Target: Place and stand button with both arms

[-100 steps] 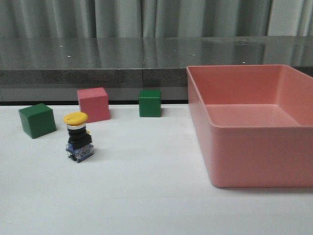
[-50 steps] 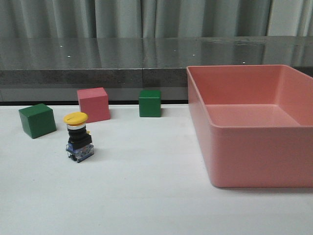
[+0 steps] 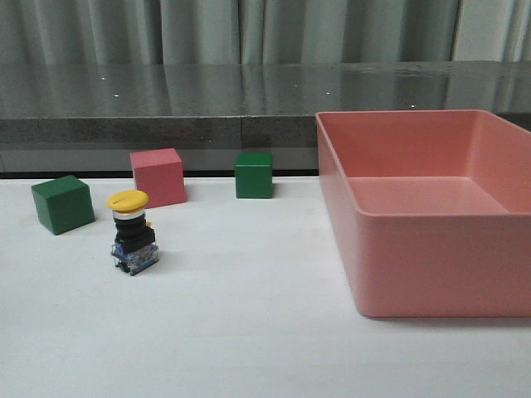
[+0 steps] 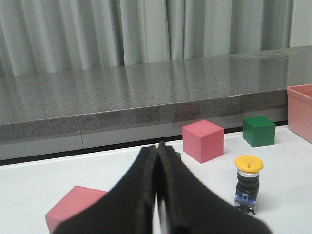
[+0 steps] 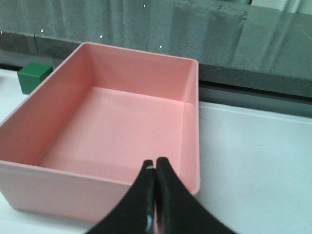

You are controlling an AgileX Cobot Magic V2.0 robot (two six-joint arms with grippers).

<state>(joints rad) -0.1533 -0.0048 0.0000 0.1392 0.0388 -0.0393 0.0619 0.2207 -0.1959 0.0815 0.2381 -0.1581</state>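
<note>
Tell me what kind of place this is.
Probably a robot lab test bench: a plain white table with colored cubes, a button and a pink bin, backed by grey curtains.

Cubes and bin on the white tabletop (image 3: pixel 249 332)

Pink bin (image 3: pixel 431 274) right; pink cube (image 3: pixel 158 177) between two green cubes (image 3: pixel 62 203) (image 3: pixel 254 174), far left.

No text, label or number can be read anywhere

Left end effector (image 4: pixel 157 195): matte black, two curved tapering fingers, no markings visible. Right end effector (image 5: pixel 155 197): same black, curved, tapered fingers.
</note>
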